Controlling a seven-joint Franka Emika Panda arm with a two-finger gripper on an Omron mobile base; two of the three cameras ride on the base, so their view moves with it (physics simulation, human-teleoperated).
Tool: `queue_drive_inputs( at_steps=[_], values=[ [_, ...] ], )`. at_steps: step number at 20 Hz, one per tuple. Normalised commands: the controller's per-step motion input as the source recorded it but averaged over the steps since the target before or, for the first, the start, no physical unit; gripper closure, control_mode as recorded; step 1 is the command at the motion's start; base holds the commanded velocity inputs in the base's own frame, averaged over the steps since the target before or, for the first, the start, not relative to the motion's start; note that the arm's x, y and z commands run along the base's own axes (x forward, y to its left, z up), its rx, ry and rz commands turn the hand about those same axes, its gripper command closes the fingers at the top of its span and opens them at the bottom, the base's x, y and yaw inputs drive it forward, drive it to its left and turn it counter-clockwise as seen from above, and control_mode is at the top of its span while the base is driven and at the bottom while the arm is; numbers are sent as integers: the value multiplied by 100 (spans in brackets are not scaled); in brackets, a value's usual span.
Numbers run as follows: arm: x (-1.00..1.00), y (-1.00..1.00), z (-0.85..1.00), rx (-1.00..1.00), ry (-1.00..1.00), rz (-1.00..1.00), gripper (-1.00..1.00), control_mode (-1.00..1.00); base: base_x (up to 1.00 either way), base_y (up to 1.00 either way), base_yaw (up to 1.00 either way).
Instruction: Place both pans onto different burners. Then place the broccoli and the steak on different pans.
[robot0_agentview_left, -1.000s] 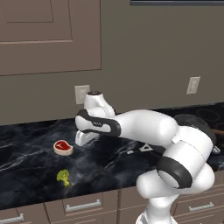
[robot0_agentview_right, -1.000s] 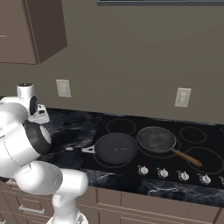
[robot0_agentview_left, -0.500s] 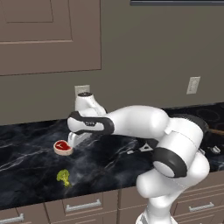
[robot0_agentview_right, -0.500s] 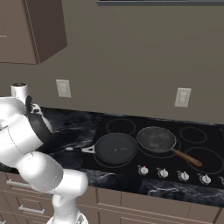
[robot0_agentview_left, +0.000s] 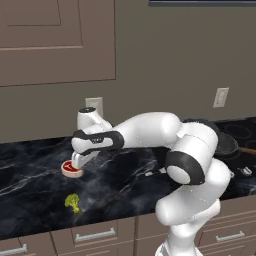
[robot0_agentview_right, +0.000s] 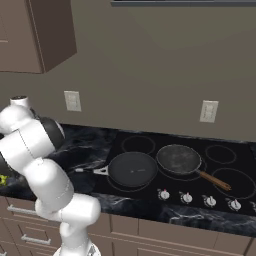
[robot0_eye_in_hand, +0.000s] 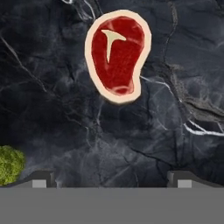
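While spread wide, hand (robot0_eye_in_hand: 111, 180) over one steak (robot0_eye_in_hand: 117, 55), beside one broccoli (robot0_eye_in_hand: 9, 164); two pans (robot0_agentview_right: 133, 169) on burners (robot0_agentview_right: 138, 144).

Black marble worktop with food and a cooktop

The worktop (robot0_agentview_left: 30, 195) carries the steak (robot0_agentview_left: 72, 169) and, nearer its front edge, the broccoli (robot0_agentview_left: 73, 202). On the cooktop (robot0_agentview_right: 225, 172) set into it, the black pan (robot0_agentview_right: 133, 169) and the speckled pan (robot0_agentview_right: 179, 159) sit side by side on separate burners.

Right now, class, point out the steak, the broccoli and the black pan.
steak (robot0_eye_in_hand: 117, 57), hand view, middle of the red meat.
broccoli (robot0_agentview_left: 73, 202), left base view, on the bumpy head.
black pan (robot0_agentview_right: 133, 169), right base view, centre of the pan's floor.
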Motion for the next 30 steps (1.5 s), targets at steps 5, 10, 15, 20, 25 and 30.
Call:
queue_drive_inputs(
  at_steps=[5,10,15,20,25,30],
  values=[
    [29,17,-16,0,0,2,-100,-100,0,0,0],
    [14,22,-18,0,2,3,-100,-100,0,0,0],
    [13,22,-11,0,2,2,-100,-100,0,0,0],
    [14,8,-13,0,0,1,-100,-100,0,0,0],
    [14,0,-23,0,0,3,-100,-100,0,0,0],
    [7,0,-24,0,0,3,-100,-100,0,0,0]
  ],
)
